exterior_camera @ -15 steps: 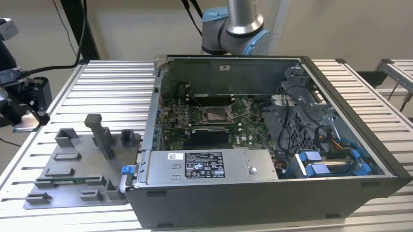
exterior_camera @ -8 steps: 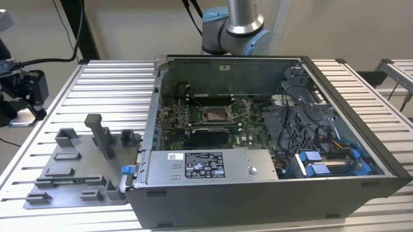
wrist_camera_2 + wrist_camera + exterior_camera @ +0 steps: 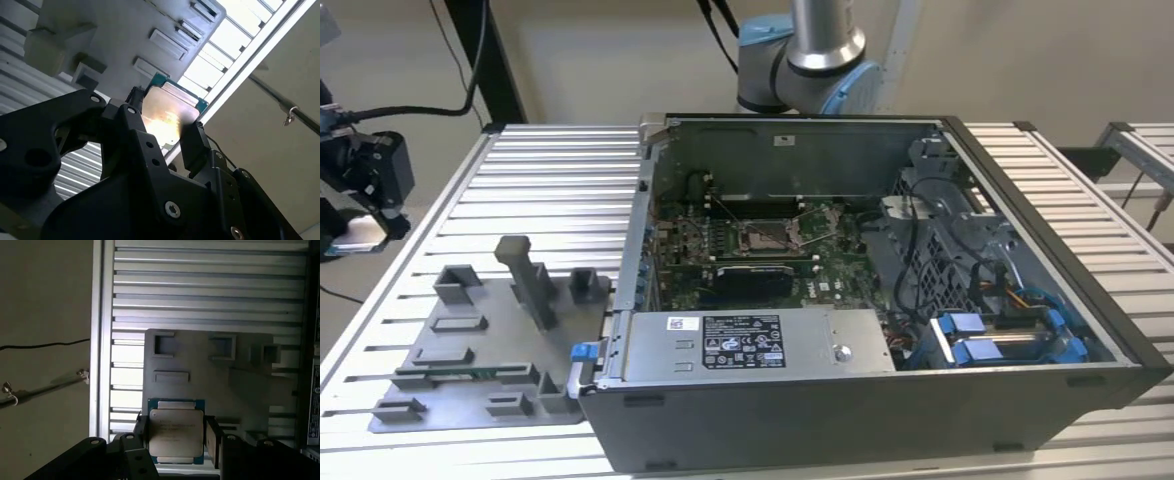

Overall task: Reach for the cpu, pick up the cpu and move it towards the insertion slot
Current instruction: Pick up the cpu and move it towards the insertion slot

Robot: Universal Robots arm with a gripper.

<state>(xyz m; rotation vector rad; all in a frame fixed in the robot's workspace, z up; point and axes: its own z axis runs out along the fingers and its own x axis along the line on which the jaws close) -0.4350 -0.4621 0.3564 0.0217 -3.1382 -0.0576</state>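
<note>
The gripper is at the exterior view's far left, up in the air over the edge of the table. It is clamped on the cpu. In both wrist views, a black finger presses on each of two opposite sides of the chip. Its silver top faces the first wrist view's camera, and a thin green rim shows around it.

A bit further along is the grey tray, lying flat on the table. In the first wrist view the cpu is off the tray and touches nothing but the fingers. So the reaching is done, and the picking up looks done too.

Next comes the open computer case, in the middle of the exterior view. The slot is inside it. It is a shiny square frame on the green board. Nothing is sitting in it.

The gripper and the slot are well apart, with the tray and the wall of the case in between. So the carrying looks hardly begun. Nearly the whole trip across to the slot is left to do.
</note>
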